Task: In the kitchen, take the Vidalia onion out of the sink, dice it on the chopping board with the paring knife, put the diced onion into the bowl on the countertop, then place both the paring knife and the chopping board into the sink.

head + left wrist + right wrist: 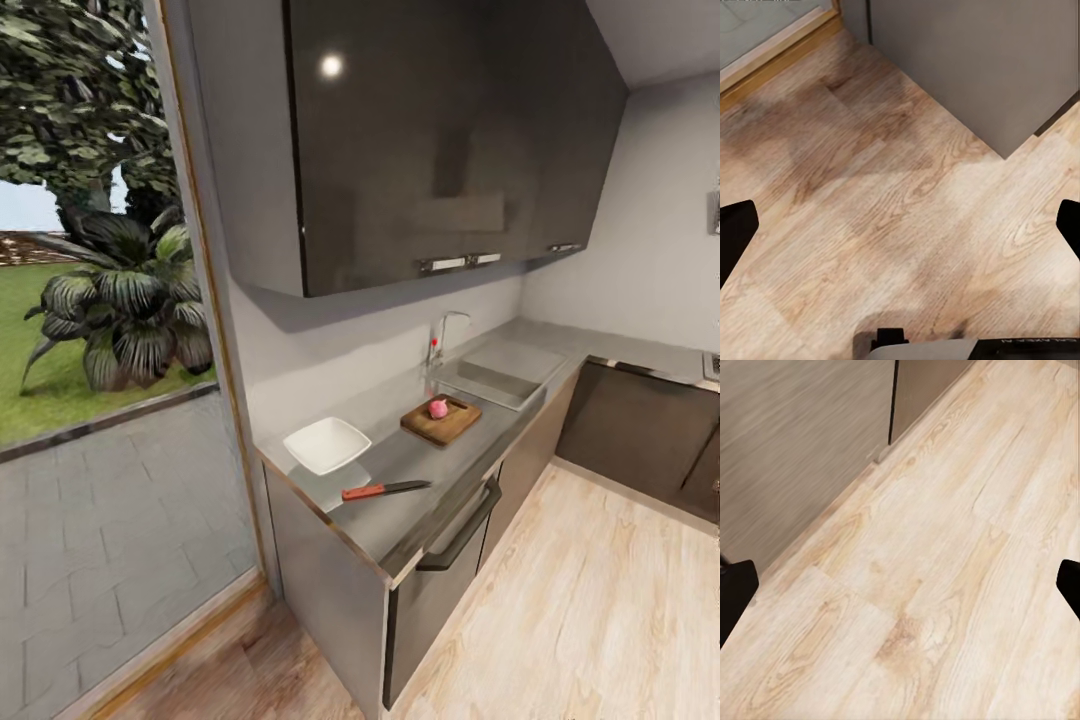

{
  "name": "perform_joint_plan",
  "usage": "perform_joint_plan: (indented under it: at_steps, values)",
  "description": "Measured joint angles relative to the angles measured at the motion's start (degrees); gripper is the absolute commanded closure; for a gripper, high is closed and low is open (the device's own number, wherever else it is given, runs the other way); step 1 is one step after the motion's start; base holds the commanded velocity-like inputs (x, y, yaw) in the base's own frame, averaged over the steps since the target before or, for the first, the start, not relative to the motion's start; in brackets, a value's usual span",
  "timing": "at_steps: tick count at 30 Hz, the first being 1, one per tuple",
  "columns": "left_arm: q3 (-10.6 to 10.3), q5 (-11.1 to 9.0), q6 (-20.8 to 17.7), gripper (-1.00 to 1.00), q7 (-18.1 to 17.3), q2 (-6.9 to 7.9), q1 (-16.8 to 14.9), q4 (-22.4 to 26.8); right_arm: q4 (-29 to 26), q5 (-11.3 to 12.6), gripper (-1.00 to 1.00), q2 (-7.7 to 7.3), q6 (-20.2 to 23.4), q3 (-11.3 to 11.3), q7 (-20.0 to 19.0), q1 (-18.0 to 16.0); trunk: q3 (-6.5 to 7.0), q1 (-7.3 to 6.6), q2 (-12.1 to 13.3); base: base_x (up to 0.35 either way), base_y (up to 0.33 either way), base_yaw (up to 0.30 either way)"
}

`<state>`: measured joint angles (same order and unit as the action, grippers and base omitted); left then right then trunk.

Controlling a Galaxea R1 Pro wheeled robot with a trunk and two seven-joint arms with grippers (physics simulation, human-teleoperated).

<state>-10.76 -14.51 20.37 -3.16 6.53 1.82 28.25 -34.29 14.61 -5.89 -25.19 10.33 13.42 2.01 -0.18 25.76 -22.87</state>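
The Vidalia onion [438,407] is out of the sink [500,377] and sits whole on the chopping board [441,419], which lies on the countertop [400,455] just near of the basin. So the first step of the task looks done. The onion is one round pinkish ball with no pieces beside it, so dicing appears not yet begun.

The paring knife [385,490] lies flat on the countertop toward the near edge, apart from the board, its reddish handle pointing left and its dark blade right. The white bowl [327,445] stands to the left of the board and farther back than the knife, and it looks empty.

The robot stands back from the counter, on the wooden floor [600,600]. Both wrist views look down at floorboards beside the grey cabinet front [330,600]. In each, the two dark fingertips sit at opposite edges of the picture, so the left gripper [900,232] and the right gripper [900,592] both have their jaws spread wide and grasp nothing.

Still to do, as I judge it: close in on the counter, pick up the knife, dice the onion on the board, move the pieces into the bowl, then put both knife and board in the sink.
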Motion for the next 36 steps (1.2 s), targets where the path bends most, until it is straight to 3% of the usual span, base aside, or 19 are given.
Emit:
perform_joint_plan:
  at_steps: [10,19,31,36]
  values:
    - [-0.1,0.0,0.0,-1.00,0.0,-0.01,0.0,0.0,0.0,0.0,-1.00,0.00,0.0,0.0,0.0,0.0,0.00,0.00,0.0,0.000,0.014,-0.222]
    - [-0.1,0.0,0.0,-1.00,0.0,-0.01,0.0,0.0,0.0,0.0,-1.00,0.00,0.0,0.0,0.0,0.0,0.00,0.00,0.0,0.000,0.216,-0.235]
    - [-0.1,0.1,0.1,-1.00,0.0,-0.01,0.0,0.0,0.0,0.0,-1.00,0.00,0.1,0.0,0.0,0.0,0.00,0.00,0.0,0.000,0.060,-0.020]
    - [-0.2,0.1,0.1,-1.00,-0.1,-0.07,0.0,0.0,-4.8,-0.3,-1.00,-0.27,2.4,0.0,2.7,-1.1,0.00,0.00,0.0,0.000,0.001,0.000]
